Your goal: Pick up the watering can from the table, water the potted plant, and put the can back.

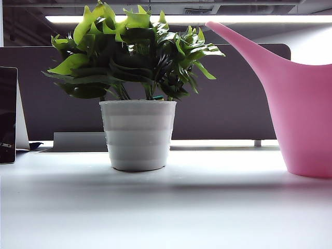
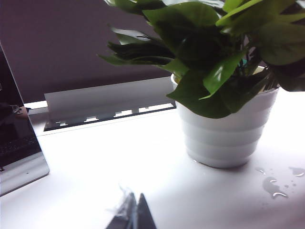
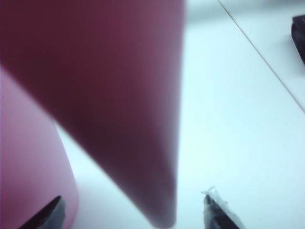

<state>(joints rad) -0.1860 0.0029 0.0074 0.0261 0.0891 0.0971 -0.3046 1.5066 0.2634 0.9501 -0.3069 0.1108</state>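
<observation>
The pink watering can [image 1: 303,114] stands on the table [image 1: 166,207] at the right, its long spout pointing up and left toward the potted plant [image 1: 137,78]. That leafy plant sits in a white ribbed pot [image 2: 226,136] at the table's middle. No gripper shows in the exterior view. My right gripper [image 3: 132,202] is open right at the can [image 3: 28,157]. A dark, tapering pink part of the can [image 3: 124,95] stands between its spread fingers without being clamped. My left gripper [image 2: 135,205] is shut and empty, low over the table in front of the pot.
A dark screen [image 1: 8,114] leans at the table's far left and shows also as a screen [image 2: 14,143] beside my left gripper. A grey partition [image 1: 233,98] closes the back. Water drops [image 2: 274,186] lie beside the pot. A dark object [image 3: 299,33] sits beyond a table seam.
</observation>
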